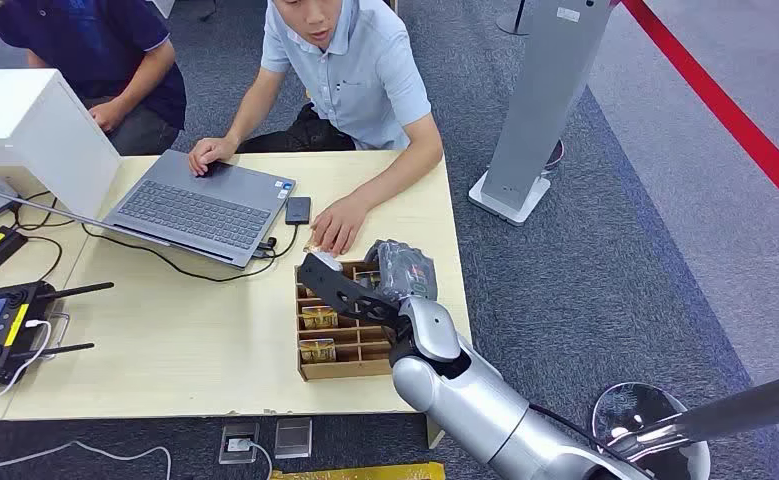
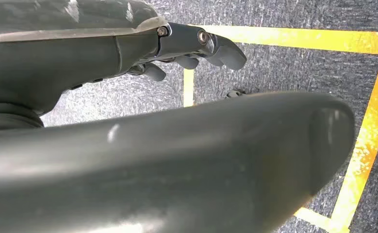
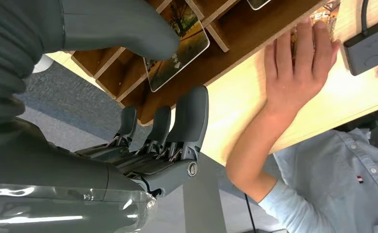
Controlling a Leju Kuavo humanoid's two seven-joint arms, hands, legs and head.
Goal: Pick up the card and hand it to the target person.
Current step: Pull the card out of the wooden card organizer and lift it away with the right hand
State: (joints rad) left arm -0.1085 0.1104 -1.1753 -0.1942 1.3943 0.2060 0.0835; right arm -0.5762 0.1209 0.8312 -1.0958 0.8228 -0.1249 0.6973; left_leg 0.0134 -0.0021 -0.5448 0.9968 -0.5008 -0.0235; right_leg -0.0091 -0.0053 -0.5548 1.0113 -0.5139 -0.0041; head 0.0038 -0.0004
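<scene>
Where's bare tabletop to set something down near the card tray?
Free: the wide patch of table between the laptop, the controller and the wooden tray. Crowded: the tray's far end, where the right hand hovers beside the person's hand.

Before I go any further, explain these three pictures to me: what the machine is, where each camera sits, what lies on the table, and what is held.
This is a two-legged humanoid robot with silver arms and many-fingered hands. The wide picture looks down from high on its body. The other two come from cameras at its wrists and are turned.

On the pale wooden table lie a grey open laptop, a black remote controller with antennas and a brown wooden divided tray with picture cards in its compartments. A person in a light blue shirt rests a hand on the table beside the tray.

The right hand reaches over the tray with fingers apart, its thumb near one card, holding nothing. The left hand hangs above grey carpet marked with yellow tape, empty.
</scene>
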